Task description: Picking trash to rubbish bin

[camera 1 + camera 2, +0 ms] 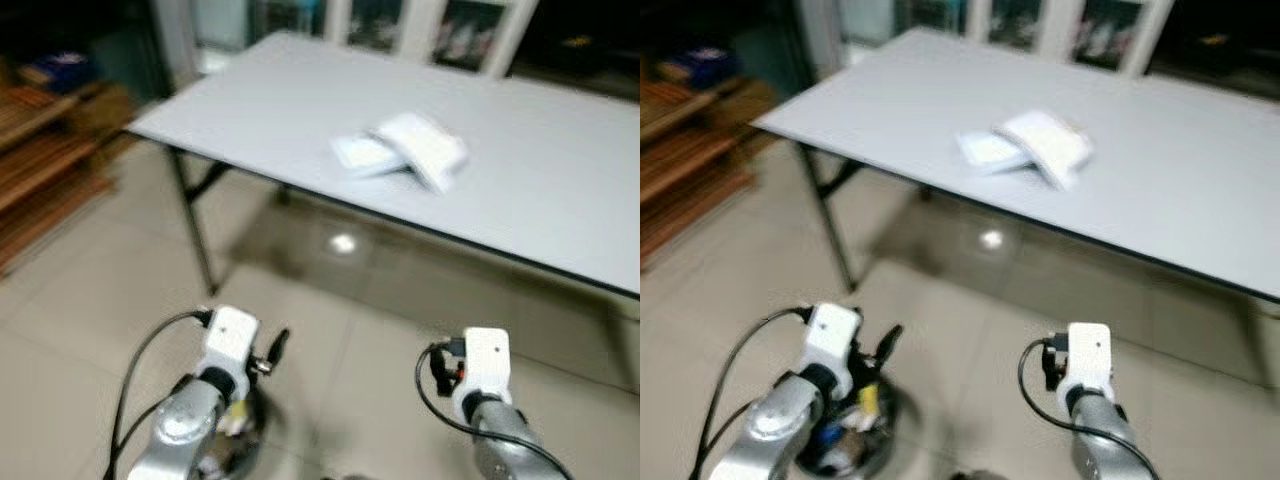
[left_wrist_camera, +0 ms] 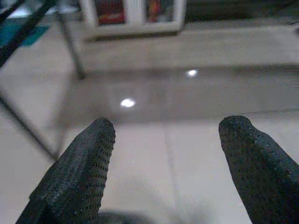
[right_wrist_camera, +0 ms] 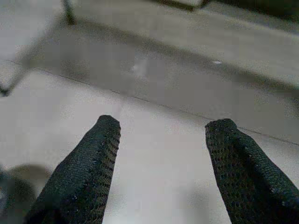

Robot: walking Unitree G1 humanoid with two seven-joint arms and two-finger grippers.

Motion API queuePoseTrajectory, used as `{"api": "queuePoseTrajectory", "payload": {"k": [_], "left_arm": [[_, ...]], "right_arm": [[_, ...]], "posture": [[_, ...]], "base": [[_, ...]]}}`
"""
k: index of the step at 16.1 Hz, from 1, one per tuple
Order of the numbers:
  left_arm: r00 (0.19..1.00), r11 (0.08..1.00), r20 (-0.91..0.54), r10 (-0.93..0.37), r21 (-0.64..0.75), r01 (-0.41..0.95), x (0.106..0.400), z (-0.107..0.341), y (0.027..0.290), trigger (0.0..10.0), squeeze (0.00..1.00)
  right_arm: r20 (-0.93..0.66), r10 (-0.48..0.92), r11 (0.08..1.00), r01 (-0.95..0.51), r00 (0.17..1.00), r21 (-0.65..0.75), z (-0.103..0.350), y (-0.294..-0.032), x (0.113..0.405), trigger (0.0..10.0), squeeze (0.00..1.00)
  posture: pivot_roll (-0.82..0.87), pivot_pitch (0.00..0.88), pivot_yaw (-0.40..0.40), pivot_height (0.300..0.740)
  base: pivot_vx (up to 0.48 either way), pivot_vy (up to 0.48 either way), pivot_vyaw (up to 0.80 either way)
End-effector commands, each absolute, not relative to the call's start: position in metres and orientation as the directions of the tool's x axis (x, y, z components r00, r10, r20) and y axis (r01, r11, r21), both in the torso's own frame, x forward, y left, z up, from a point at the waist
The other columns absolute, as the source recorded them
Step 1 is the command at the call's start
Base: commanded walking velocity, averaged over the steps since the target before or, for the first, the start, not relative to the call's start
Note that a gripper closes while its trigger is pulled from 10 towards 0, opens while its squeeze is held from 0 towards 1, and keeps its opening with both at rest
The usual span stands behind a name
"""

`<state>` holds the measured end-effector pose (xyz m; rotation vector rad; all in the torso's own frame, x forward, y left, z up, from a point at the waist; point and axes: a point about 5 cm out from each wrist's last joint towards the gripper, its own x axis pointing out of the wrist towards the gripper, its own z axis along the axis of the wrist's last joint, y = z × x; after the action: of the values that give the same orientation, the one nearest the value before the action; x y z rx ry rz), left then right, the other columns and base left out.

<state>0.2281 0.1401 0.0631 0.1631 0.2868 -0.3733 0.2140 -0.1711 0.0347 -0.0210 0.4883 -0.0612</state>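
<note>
White packets (image 1: 405,150) on grey table (image 1: 560,190); both grippers (image 2: 166,154) (image 3: 161,158) wide, at table-top height over tiled floor (image 1: 90,300).

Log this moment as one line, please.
left gripper: open, empty | right gripper: open, empty | white packets: on table | bin: floor, under left arm

R gripper (image 3: 161,135) fingers (image 3: 84,179) spread wide, nothing btwn them. Below: pale tiled floor (image 3: 159,163) w/ grout lines, glare spot. Dark table leg (image 3: 68,11) far off at the frame edge. Blurry.
</note>
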Motion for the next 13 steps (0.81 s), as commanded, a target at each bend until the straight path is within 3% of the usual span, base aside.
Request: {"api": "queuePoseTrajectory", "payload": {"k": [1,3,5,9,12,13], "left_arm": [[0.895,0.923,-0.315,-0.316,0.117,0.367,0.225,0.063,0.145,10.0,0.00],[0.899,0.928,-0.313,-0.304,0.117,0.355,0.224,0.063,0.145,10.0,0.00],[0.894,0.935,-0.339,-0.293,0.093,0.342,0.222,0.060,0.146,10.0,0.00],[0.908,0.942,-0.335,-0.254,0.129,0.311,0.223,0.063,0.156,10.0,0.00],[0.936,0.947,-0.255,-0.241,0.150,0.285,0.232,0.086,0.159,10.0,0.00],[0.960,0.947,-0.154,-0.235,0.188,0.262,0.245,0.113,0.159,10.0,0.00]], "right_arm": [[-0.485,-0.052,0.999,0.037,0.873,-0.039,0.034,-0.169,0.213,10.0,0.00],[-0.508,-0.024,0.998,-0.008,0.861,-0.059,0.032,-0.166,0.213,10.0,0.00],[-0.513,-0.010,0.998,-0.023,0.858,-0.057,0.031,-0.165,0.214,10.0,0.00],[-0.480,0.046,0.998,-0.055,0.876,-0.005,0.038,-0.159,0.223,10.0,0.00],[-0.362,0.086,0.994,-0.058,0.928,0.088,0.061,-0.151,0.236,10.0,0.00],[-0.258,0.049,0.992,-0.017,0.965,0.125,0.084,-0.154,0.248,10.0,0.00]], "posture": [[0.02,0.028,-0.029,0.740],[0.02,0.023,-0.046,0.740],[0.02,0.022,-0.053,0.740],[0.03,0.013,-0.062,0.740],[0.04,0.011,-0.062,0.740],[0.05,0.013,-0.052,0.740]], "base": [[0.000,-0.480,0.00],[0.000,-0.480,0.00],[0.000,0.000,0.00],[0.000,0.480,0.00],[0.000,0.000,0.00],[0.000,0.000,0.00]]}}
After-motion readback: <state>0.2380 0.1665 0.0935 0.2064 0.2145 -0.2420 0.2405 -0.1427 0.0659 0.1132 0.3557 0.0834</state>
